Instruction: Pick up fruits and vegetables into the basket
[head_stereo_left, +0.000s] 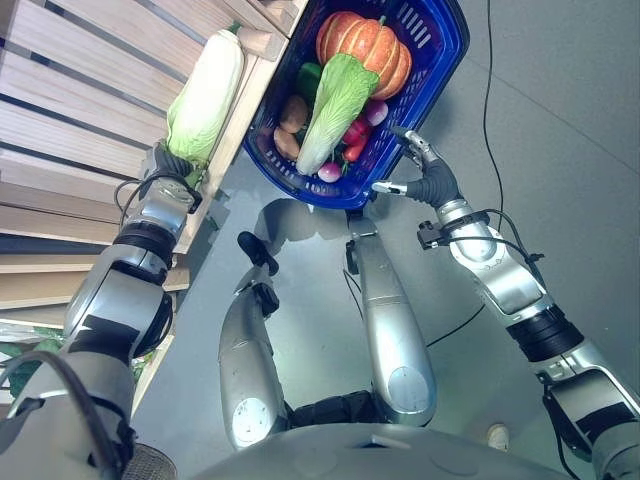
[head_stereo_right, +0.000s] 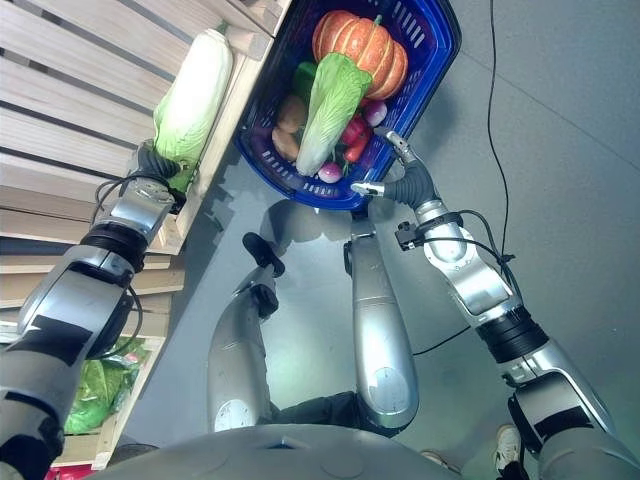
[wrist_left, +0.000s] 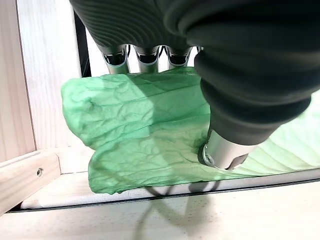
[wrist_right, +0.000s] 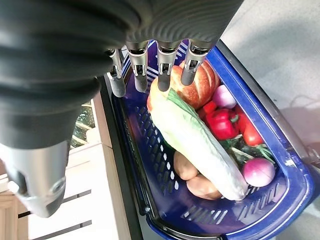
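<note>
A long pale-green napa cabbage (head_stereo_left: 208, 95) lies on the wooden shelf at the left. My left hand (head_stereo_left: 170, 165) is shut on its leafy end; in the left wrist view the fingers (wrist_left: 142, 56) lie over the green leaves (wrist_left: 150, 130) and the thumb (wrist_left: 225, 150) presses in from the other side. The blue basket (head_stereo_left: 450, 50) is held up above the floor to the right of the shelf. It holds an orange pumpkin (head_stereo_left: 370, 45), a second napa cabbage (head_stereo_left: 335, 105), potatoes (wrist_right: 192, 177), red peppers (wrist_right: 222, 122) and a pink radish (wrist_right: 258, 171). My right hand (head_stereo_left: 425, 175) hovers open at the basket's near rim, fingers (wrist_right: 165, 62) straight.
The slatted wooden shelf (head_stereo_left: 70, 110) fills the left side, with its edge right beside the basket. A lower crate with green leaves (head_stereo_right: 95, 390) sits under it. Grey floor (head_stereo_left: 560, 120) stretches to the right of the basket.
</note>
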